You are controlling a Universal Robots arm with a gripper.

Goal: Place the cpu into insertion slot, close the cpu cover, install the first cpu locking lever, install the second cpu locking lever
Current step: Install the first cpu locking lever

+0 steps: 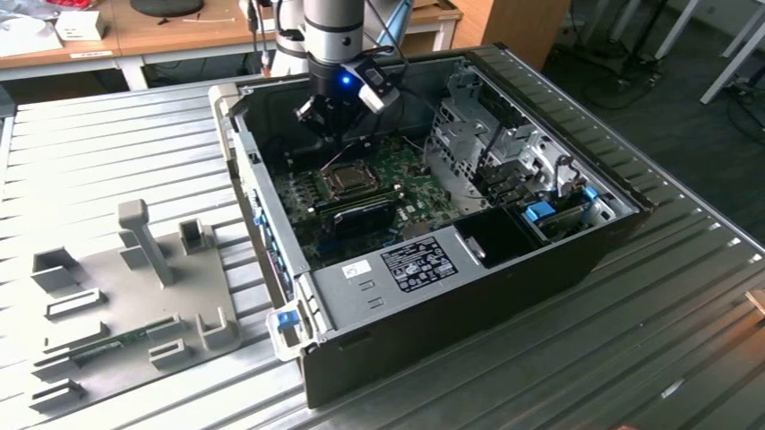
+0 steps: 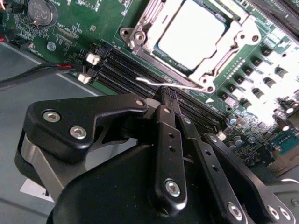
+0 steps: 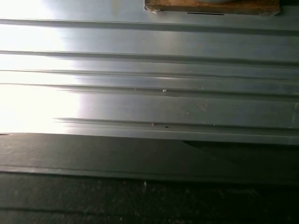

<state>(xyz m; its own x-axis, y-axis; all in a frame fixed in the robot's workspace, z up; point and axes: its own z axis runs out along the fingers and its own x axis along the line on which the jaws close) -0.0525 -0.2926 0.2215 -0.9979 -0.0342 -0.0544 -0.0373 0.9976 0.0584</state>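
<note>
In the exterior view I hang inside the open computer case (image 1: pixel 478 296), which lies on its side on the ribbed worktop (image 1: pixel 669 358) so that the board faces up at me. The insertion slot (image 1: pixel 348 180) sits at about six o'clock from my jaws, close under them. A grey fixture plate (image 1: pixel 132 305) lies close by at eight o'clock from the case.

In the second wrist view my jaws are clenched, pad against pad, with nothing that I can see between them. I judge they are pressed together to give one narrow tip for pushing rather than gripping. The cpu (image 2: pixel 194 32) lies flat in the slot with its pale top showing through the cut-out of the cpu cover (image 2: pixel 236 46), which looks folded down over the chip's edges. A thin silvery locking lever (image 2: pixel 168 85) runs along the near edge of the socket, just beyond my tips and over the black memory slots (image 2: pixel 126 70). It looks free rather than tucked under its catch, though I cannot tell whether I touch it.

In the first wrist view the camera faces away from the board, onto the worktop's ribs (image 3: pixel 149 70) and a dark stretch of the case wall (image 3: pixel 149 196).
</note>
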